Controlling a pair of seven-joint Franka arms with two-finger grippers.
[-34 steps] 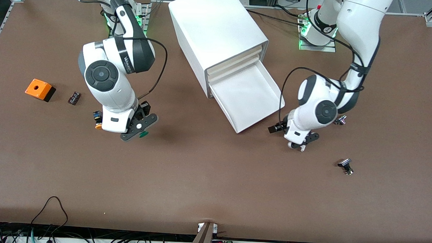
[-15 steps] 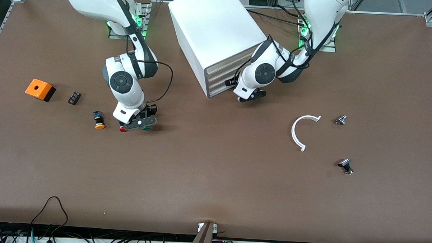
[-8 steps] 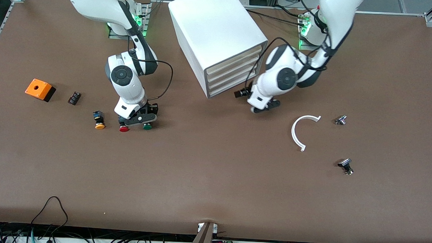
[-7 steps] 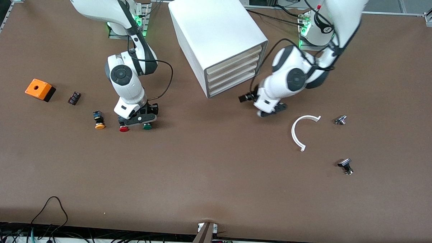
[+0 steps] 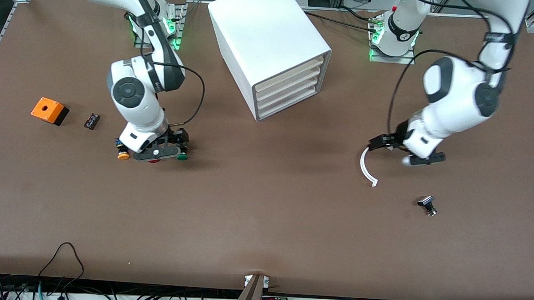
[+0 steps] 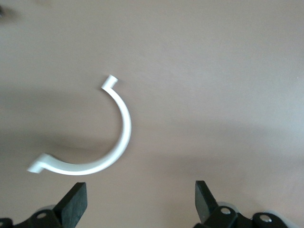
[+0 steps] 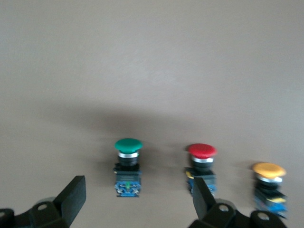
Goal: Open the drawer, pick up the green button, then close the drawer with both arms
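Note:
The white cabinet (image 5: 266, 34) stands with all four cream fronts flush; the bottommost drawer (image 5: 288, 104) is shut. The green-capped button (image 5: 182, 156) stands on the table, toward the right arm's end, beside the red-capped button (image 5: 152, 160). My right gripper (image 5: 158, 153) hovers open and empty just above them. In the right wrist view the green button (image 7: 128, 166) sits between my open right gripper (image 7: 137, 192) fingers, untouched, with the red button (image 7: 202, 164) beside it. My left gripper (image 5: 421, 160) is open and empty over the table near a white curved piece (image 5: 364, 164).
An orange-capped button (image 5: 123, 155), a small black part (image 5: 91, 121) and an orange box (image 5: 49, 110) lie toward the right arm's end. The white curved piece (image 6: 121, 137) lies just ahead of the left gripper (image 6: 140, 197). A small metal part (image 5: 427, 204) lies nearer the front camera.
The drawer, open at first, is now shut. My left arm has swung away from the cabinet to over the white curved piece. My right gripper released the green button and moved lower.

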